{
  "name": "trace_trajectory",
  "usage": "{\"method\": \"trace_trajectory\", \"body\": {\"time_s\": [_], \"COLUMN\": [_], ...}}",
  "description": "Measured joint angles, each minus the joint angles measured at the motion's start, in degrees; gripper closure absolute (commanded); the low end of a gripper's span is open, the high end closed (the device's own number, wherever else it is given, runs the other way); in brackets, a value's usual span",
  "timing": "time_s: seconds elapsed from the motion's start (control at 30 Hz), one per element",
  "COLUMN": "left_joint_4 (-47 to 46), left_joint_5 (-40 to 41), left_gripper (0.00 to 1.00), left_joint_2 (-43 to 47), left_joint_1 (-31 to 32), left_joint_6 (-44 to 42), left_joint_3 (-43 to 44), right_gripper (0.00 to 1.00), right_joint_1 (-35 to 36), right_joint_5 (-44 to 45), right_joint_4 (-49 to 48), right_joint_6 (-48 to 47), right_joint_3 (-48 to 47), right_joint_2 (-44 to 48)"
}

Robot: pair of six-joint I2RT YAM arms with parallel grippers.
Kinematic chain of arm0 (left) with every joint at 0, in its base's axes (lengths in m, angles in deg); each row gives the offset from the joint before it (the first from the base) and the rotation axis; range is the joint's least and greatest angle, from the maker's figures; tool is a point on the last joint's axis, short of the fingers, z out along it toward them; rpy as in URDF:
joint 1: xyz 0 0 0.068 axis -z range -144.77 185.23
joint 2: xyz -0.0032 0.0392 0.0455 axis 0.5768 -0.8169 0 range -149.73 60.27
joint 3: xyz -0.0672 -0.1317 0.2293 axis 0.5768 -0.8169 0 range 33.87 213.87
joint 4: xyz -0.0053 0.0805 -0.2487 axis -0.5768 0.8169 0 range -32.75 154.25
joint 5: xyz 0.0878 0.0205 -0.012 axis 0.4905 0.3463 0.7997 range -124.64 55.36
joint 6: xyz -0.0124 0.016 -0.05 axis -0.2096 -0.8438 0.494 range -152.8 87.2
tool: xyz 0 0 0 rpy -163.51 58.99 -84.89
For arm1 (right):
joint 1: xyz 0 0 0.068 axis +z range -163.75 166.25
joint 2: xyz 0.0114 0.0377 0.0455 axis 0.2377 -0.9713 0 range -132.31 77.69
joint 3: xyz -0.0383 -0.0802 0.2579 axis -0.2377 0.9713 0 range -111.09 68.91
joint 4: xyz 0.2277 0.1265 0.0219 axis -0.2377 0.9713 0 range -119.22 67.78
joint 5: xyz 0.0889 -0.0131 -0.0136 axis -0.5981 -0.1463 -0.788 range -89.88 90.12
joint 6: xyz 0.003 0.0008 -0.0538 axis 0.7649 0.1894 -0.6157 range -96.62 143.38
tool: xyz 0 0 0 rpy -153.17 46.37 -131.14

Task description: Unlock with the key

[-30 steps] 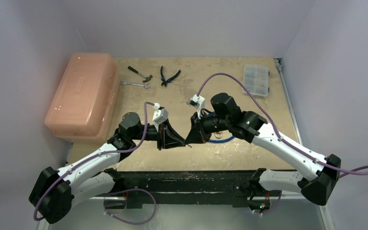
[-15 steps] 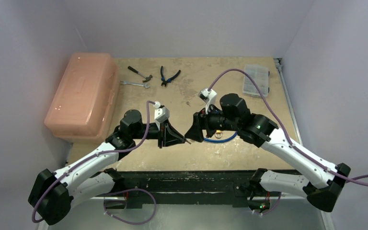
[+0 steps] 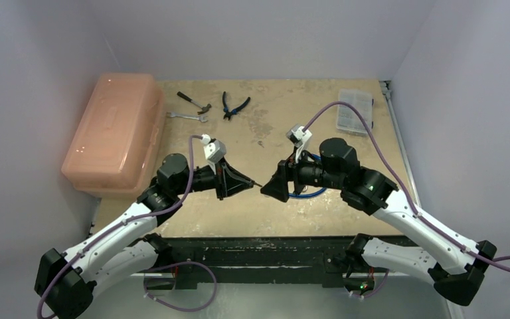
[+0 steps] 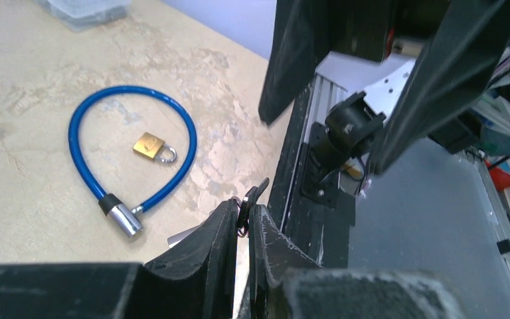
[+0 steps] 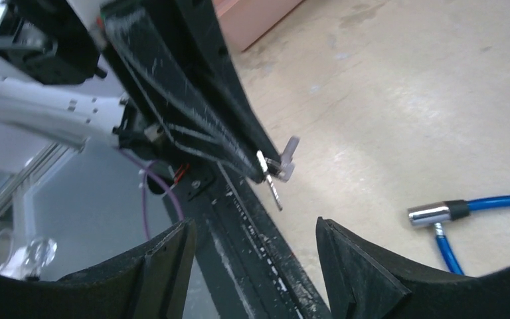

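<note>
Beige, mottled surface (image 3: 265, 113) — near its far edge lie a hammer (image 3: 194, 102), an open-end wrench (image 3: 186, 116) and pliers (image 3: 234, 106), with a clear compartment box (image 3: 354, 111) at far right. A salmon plastic case (image 3: 114, 133) sits at the left edge; nearer the middle, a blue cable lock (image 4: 74, 136) lies looped around a small brass padlock (image 4: 153, 147).

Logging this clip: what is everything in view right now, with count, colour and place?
toolbox: 1, pale pink, far left
hammer: 1, dark, beside toolbox
wrench: 1, silver, near hammer
pliers: 1, dark, far centre
organiser case: 1, clear, far right
cable lock: 1, blue, under right arm
padlock: 1, brass, inside cable loop
key: 1, silvery, in left pincer
table: 1, beige
left pincer: black, shut on key
right pincer: black, open, facing key
</note>
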Motion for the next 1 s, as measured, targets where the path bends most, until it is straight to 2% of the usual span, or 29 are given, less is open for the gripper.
{"method": "trace_trajectory", "body": {"time_s": [0.3,0.7,0.87,1.0], "left_joint_4": [-0.5,-0.4,-0.4,-0.4], "left_joint_5": [2.3,1.8,1.4,1.0], "left_gripper": [1.00,1.00,1.00,1.00], "left_joint_2": [3.4,3.8,3.8,3.8], "left_joint_1": [0.0,0.0,0.0,0.0], "left_joint_6": [6.5,9.6,9.8,9.8], "left_joint_3": [2.6,2.6,2.6,2.6], "right_gripper": [0.36,0.48,0.56,0.70], "right_joint_1": [0.0,0.0,0.0,0.0], "right_joint_5": [-11.5,-11.7,-11.5,-11.5], "right_joint_4": [-4.0,-6.2,-6.8,-7.0], "right_joint_6": [-1.9,-3.0,-3.1,-3.2], "right_joint_3": [1.7,1.7,1.7,1.7], "right_joint_2": [-3.8,-4.8,-4.8,-4.8]}}
